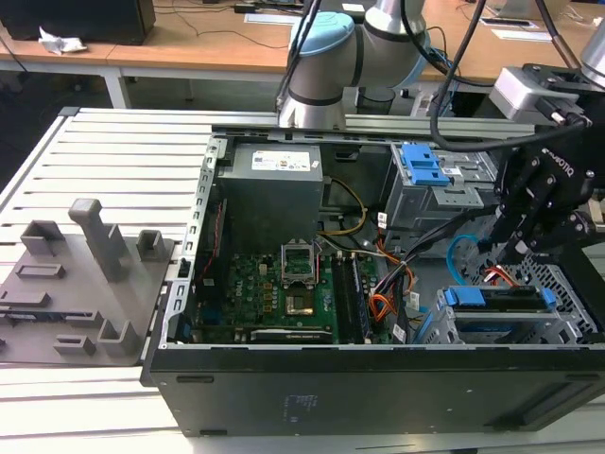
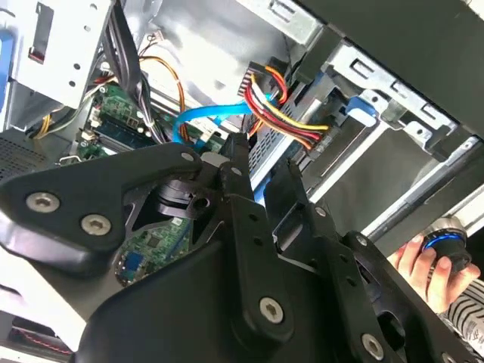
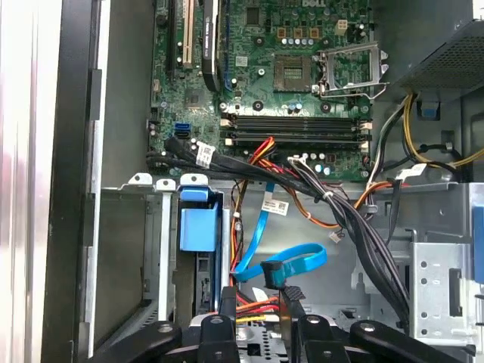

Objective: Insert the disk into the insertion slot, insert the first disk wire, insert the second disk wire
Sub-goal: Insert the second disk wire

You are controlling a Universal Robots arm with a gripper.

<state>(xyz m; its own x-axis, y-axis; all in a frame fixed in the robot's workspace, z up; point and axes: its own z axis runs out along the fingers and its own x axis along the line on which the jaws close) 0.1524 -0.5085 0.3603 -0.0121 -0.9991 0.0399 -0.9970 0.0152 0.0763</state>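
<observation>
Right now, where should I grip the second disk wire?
Take the small dark plug at the free end of the second disk wire, not the flat blue ribbon, which loops and would likely flex. Come in through the open side of the case, where the end effector is, pinching the plug's flat faces.

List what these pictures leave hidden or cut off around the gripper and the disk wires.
- Gripper, exterior view: its dark body merges with the fingertips, so open or shut cannot be told.
- First disk wire, second wrist view: its far end disappears at the drive cage.
- Second disk wire, first wrist view: whether its dark plug is seated is unclear.
- Disk, exterior view: the label is hidden; just the blue caddy edge shows in the insertion slot.
</observation>
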